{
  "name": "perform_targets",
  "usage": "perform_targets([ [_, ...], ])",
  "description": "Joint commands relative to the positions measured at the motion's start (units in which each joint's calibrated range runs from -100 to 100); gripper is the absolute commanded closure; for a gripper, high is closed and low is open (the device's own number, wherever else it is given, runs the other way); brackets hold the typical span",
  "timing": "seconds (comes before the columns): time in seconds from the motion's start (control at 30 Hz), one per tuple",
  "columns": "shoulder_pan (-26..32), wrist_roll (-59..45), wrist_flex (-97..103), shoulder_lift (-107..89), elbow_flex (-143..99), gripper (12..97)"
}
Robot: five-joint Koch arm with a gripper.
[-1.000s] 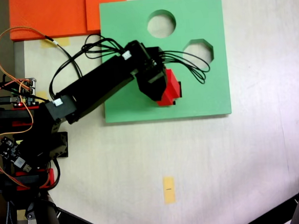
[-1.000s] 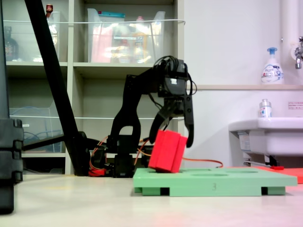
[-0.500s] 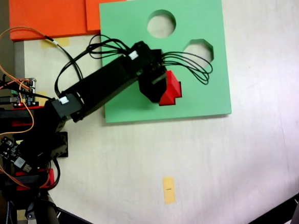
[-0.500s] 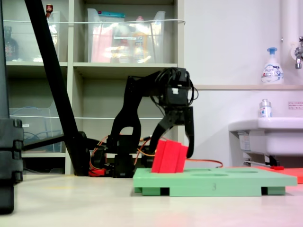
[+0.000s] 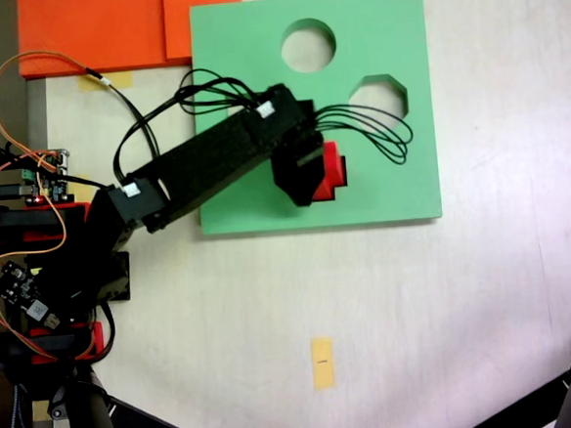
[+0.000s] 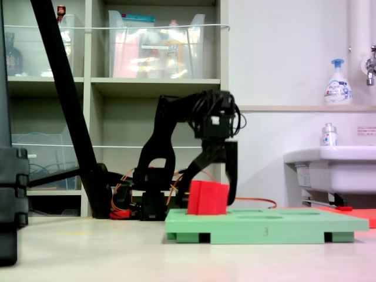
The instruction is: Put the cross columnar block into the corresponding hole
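Down now and nearly upright: cross columnar block [image 6: 208, 198] no longer tilted as half a second back, sunk lower into the green foam board [image 5: 401, 181], standing up out of the corresponding hole (cutout itself hidden beneath the red). Seen from above [image 5: 330, 172], less red showing than before, tucked closer under the wrist. Hand [image 6: 207, 200] straddling the block, jaws parted on either side of it and apparently no longer squeezing, though contact with the near finger cannot be told. Arm shifted a little further over the board since the earlier frame.

Board edges: lower edge just below the block, right edge well apart. Octagonal cutout [image 5: 380, 95] near, up and right of the block; round cutout [image 5: 308, 45] further up; black cables [image 5: 378, 134] looping between. Orange foam sheet [image 5: 96, 29] touching the board's upper left corner. Wide bare bench [image 5: 488, 308] below and right, save a yellow tag [image 5: 322, 362] lying well apart.
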Motion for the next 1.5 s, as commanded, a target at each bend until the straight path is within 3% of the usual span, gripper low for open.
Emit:
perform_targets([
  [0.0,-0.73,-1.07,-3.23,0.04,0.84,41.3],
  [0.07,-1.32,-1.86,-3.23,0.32,0.64,40.3],
  [0.33,-1.03,-1.90,-3.23,-3.03,1.04,14.7],
  [0.53,-0.10,-5.96,-3.23,-30.55,1.04,14.8],
  [0.73,0.34,-17.34,-3.23,-55.96,1.24,22.9],
  [0.87,-2.34,-25.49,-1.98,-66.16,1.14,30.7],
  [1.0,-7.72,-39.46,1.97,-74.40,0.74,50.6],
  [1.13,-11.97,-43.22,7.07,-74.26,-3.85,51.4],
  [1.2,-12.65,-45.62,15.45,-78.73,-14.71,51.9],
  [1.27,-14.90,-47.28,33.75,-89.34,-34.95,59.1],
  [1.4,-15.48,-49.18,74.00,-108.20,-75.93,62.1],
  [1.47,-15.53,-50.11,81.60,-108.62,-88.29,62.3],
])
